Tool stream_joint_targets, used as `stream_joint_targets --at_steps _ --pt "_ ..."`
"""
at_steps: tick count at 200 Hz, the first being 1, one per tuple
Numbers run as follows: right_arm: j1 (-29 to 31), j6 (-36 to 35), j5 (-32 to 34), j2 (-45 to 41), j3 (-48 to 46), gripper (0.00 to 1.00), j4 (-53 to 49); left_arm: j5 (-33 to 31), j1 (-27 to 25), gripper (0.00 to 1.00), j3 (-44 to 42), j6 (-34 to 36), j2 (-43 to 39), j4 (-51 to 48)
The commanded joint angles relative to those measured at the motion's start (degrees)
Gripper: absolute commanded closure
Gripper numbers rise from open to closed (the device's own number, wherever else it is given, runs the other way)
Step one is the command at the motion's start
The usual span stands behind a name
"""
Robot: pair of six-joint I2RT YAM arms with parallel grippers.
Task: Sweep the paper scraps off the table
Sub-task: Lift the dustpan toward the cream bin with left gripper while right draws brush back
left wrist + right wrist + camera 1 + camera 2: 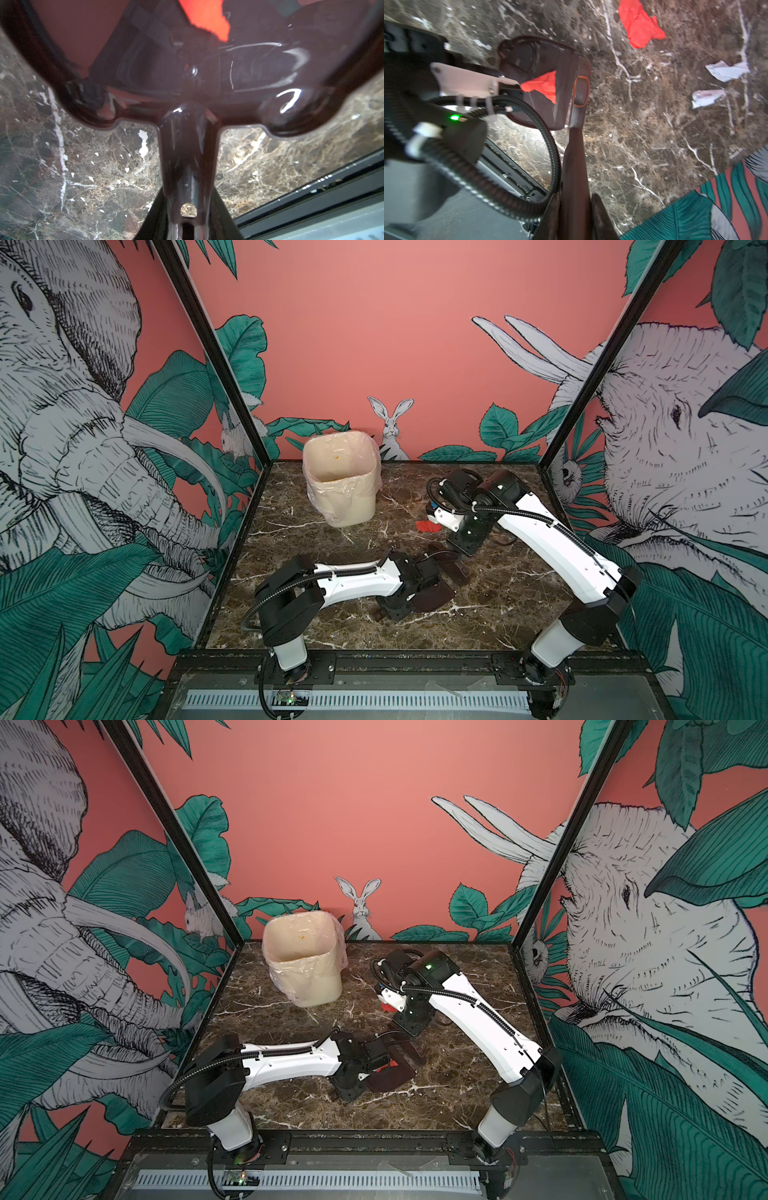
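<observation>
My left gripper is shut on the handle of a dark brown dustpan, which lies low over the table near the middle front. One red paper scrap sits in the pan, also seen as the red scrap in a top view. My right gripper is shut on the handle of a dark brown brush, its head at the pan's mouth. On the marble lie another red scrap and two white scraps. In a top view the loose red scrap lies beside the right arm.
A cream bin lined with a clear bag stands open at the back left of the table. Patterned walls close the left, back and right sides. A black frame edge and a grey slotted panel run along the front.
</observation>
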Motion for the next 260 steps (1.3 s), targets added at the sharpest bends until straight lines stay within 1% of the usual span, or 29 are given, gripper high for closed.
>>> stream_joint_targets --at_steps 1,13,21,44,66,115,157,197,229,260 --pt "-1.8 1.2 5.7 -1.2 1.1 1.00 -2.0 -2.2 0.1 1.00 1.0 -0.8 -3.9 -0.7" --pt "-3.8 1.6 6.9 -1.3 0.1 1.00 -1.1 -2.9 0.1 1.00 0.6 -1.0 -5.4 -0.4" --pt "-5.3 1.7 6.8 -3.9 -1.0 1.00 0.3 -3.5 0.1 1.00 0.4 -1.2 -6.5 -0.3" --pt "-10.4 1.7 3.8 -7.0 -4.3 1.00 3.4 -5.4 0.1 1.00 0.1 -1.7 -9.5 -0.5" --pt "-12.9 1.6 1.3 -9.1 -6.6 1.00 4.8 -7.4 0.1 1.00 0.2 -2.3 -12.8 -1.2" --pt "-14.9 2.3 -3.0 -12.5 -11.5 1.00 7.4 -8.7 2.1 1.00 4.2 -4.2 -18.7 -9.3" --pt "-15.8 2.0 -4.8 -13.2 -12.8 1.00 8.1 -8.6 4.8 1.00 9.3 -6.6 -24.3 -17.9" --pt "-16.5 1.6 -6.6 -13.2 -11.8 1.00 8.3 -10.1 8.6 1.00 16.3 -7.9 -27.7 -27.6" --pt "-16.9 1.1 -7.5 -12.6 -11.1 1.00 8.4 -11.4 12.0 1.00 22.5 -7.5 -28.5 -33.9" --pt "-17.6 0.7 -8.6 -12.1 -11.3 1.00 8.9 -11.7 16.5 1.00 25.9 -7.2 -29.2 -37.1"
